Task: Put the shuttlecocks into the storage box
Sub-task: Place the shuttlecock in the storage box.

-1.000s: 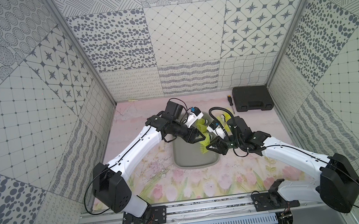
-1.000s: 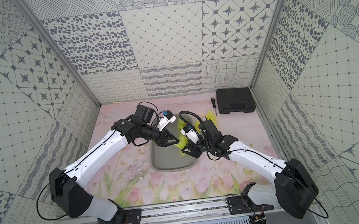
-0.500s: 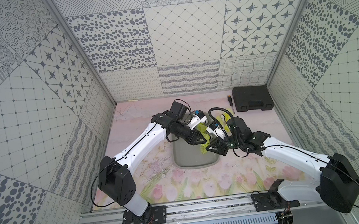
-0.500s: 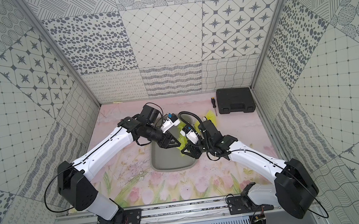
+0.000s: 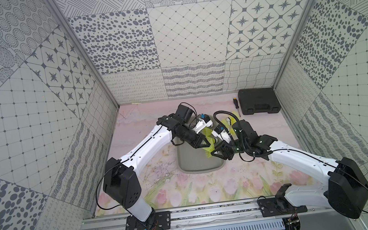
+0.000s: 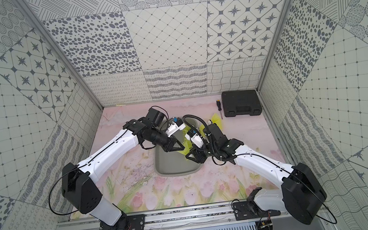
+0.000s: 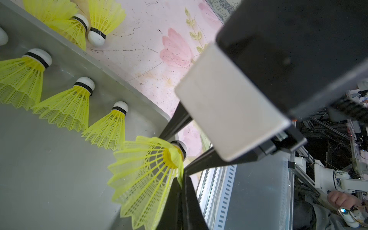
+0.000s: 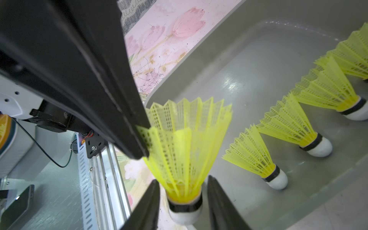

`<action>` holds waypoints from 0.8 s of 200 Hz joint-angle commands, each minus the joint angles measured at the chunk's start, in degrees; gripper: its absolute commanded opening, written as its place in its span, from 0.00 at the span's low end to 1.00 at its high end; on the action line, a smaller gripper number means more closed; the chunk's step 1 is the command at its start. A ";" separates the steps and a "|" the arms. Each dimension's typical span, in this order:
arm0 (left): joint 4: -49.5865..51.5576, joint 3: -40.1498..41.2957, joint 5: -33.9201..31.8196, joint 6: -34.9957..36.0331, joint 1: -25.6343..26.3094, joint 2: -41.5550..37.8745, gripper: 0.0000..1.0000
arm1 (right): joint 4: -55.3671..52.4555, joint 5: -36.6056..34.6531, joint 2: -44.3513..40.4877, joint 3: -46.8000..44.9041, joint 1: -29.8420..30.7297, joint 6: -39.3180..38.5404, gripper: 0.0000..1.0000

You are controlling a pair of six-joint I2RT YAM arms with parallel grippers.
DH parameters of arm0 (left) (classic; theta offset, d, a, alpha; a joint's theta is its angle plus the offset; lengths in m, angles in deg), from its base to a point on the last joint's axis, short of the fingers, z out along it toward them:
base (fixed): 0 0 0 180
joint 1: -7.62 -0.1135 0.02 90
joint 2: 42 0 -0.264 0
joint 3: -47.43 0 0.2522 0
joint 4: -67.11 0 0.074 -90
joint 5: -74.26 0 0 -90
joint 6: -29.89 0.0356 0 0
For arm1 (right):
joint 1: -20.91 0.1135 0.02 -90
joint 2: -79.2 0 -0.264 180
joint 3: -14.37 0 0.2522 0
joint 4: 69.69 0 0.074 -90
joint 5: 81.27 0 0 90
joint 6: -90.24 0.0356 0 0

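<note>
Over the near right corner of the grey storage box point(image 5: 198, 164) point(image 6: 175, 169) a yellow-green shuttlecock point(image 5: 211, 151) point(image 7: 147, 175) point(image 8: 185, 143) hangs between both grippers. My left gripper point(image 7: 181, 179) point(image 5: 205, 145) is shut on the rim of its skirt. My right gripper point(image 8: 184, 181) point(image 5: 217, 154) is open, its fingers point(image 8: 147, 209) standing either side of the white tip with a gap on each side. Four shuttlecocks point(image 7: 67, 107) point(image 8: 294, 123) lie in a row inside the box along its right wall. Three more shuttlecocks point(image 7: 103, 20) point(image 6: 214, 117) lie by the box's far right edge.
A black hard case point(image 5: 259, 104) sits at the back right with a screwdriver point(image 5: 237, 107) beside it. The floral mat point(image 5: 154, 195) stretches round the box. A metal rail point(image 5: 190, 215) runs along the front edge, and patterned walls close in three sides.
My left gripper came across to the shuttlecock in the right gripper and shut on its skirt. The right jaws have opened off the tip.
</note>
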 commanded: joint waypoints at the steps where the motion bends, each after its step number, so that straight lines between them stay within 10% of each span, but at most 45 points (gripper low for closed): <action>1: -6.65 1.48 0.91 -7.93 0.43 -1.03 0.00 | 3.97 -3.36 -1.87 -1.47 0.29 0.26 0.58; 54: -25.86 12.83 -10.47 -28.24 0.47 -6.73 0.00 | 9.80 -13.29 -7.93 -7.58 0.03 3.75 0.73; 160: -50.59 35.29 -20.67 -59.38 2.00 -15.34 0.00 | 5.65 -26.28 -6.78 -7.76 -3.50 19.43 0.70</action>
